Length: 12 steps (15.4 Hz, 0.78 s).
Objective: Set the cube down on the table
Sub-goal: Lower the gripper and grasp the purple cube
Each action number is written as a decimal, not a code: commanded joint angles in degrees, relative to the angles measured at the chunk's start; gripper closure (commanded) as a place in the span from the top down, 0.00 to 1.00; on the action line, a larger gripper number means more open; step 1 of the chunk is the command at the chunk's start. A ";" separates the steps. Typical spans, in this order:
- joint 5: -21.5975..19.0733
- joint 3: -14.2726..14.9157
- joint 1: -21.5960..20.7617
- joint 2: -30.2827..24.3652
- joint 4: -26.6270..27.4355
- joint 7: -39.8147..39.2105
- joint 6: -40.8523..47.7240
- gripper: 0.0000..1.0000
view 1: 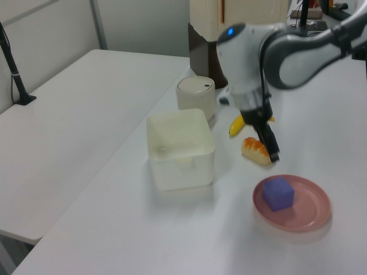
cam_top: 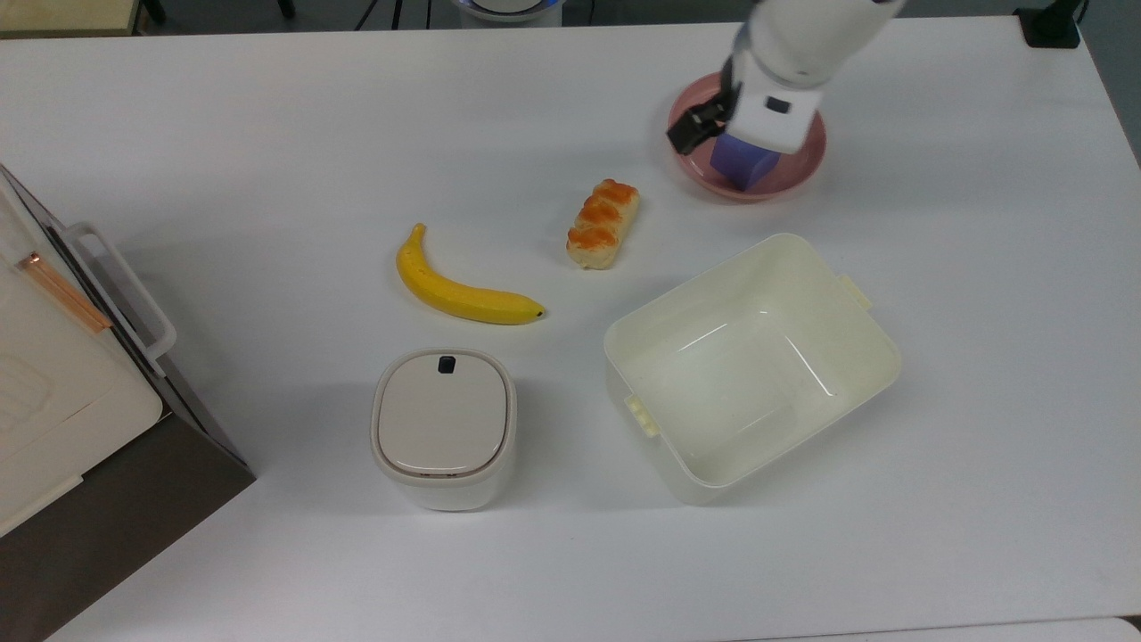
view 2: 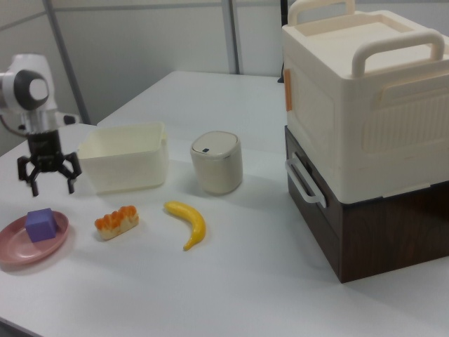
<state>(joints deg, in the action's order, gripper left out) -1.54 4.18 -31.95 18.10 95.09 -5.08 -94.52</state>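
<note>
Small matte blue-purple cube (view 2: 41, 224), plain-faced, resting in pink plate (view 2: 14, 249) near a counter (cam_top: 267, 134) corner; hand (view 2: 48, 181) above, fingers spread, empty.

The broad white table (cam_top: 267, 134) carries a pink round plate (cam_top: 807, 169) beneath the pincer (view 2: 49, 181), with a glazed bread roll (cam_top: 603, 223), a yellow banana (cam_top: 463, 290) and a cream plastic tub (cam_top: 878, 357) (open-topped) farther off.
</note>
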 commanded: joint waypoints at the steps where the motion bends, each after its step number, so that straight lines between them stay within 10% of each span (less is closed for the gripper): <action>1: -1.01 1.00 -4.08 2.81 0.88 -3.88 1.00 1.00; 9: -0.40 1.09 -8.83 6.42 0.79 -6.62 -1.36 0.99; 12: -0.13 1.09 -8.75 6.77 0.79 -7.05 -1.72 0.67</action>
<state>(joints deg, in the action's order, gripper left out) -1.53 4.18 -39.71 24.60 95.68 -10.79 -95.24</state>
